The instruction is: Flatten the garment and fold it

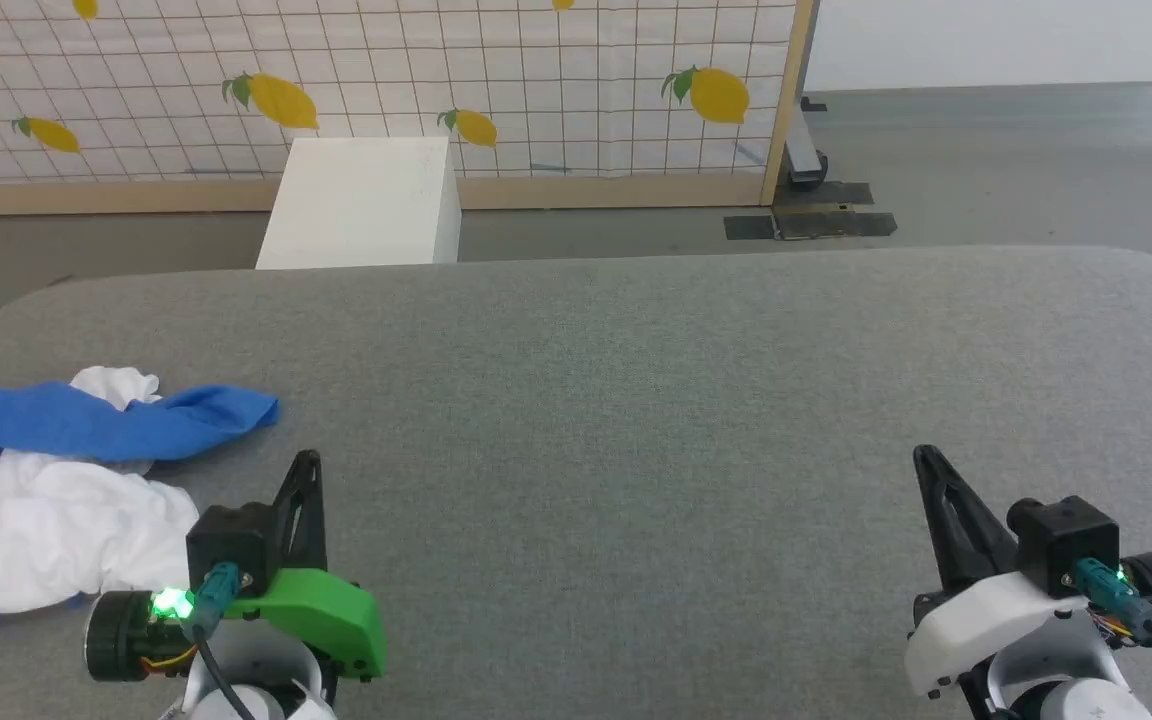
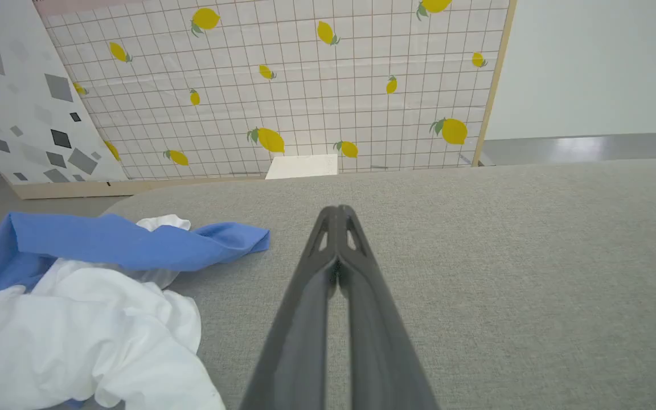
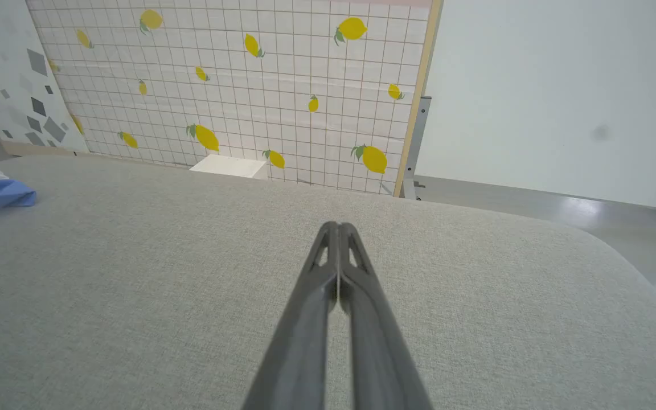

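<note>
Pinched shut and empty, the long dark left gripper (image 1: 308,458) sits just beside the crumpled soft white-and-blue shirt (image 1: 56,520) on the grey cloth table (image 1: 636,400). The right gripper (image 1: 921,452), shut too, is far from the shirt. Best open up first, then pull its corners apart gently.

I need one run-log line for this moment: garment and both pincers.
garment: soft white T-shirt with blue sleeves, crumpled, left end of grey fabric surface | left pincer: shut, empty | right pincer: shut, empty

Soft creased cloth garment (image 1: 56,480), matt grey woven-fabric worktop (image 1: 636,380), matt black plastic left hand (image 2: 337,210) and right hand (image 3: 333,225), smooth white box (image 1: 361,205)
</note>
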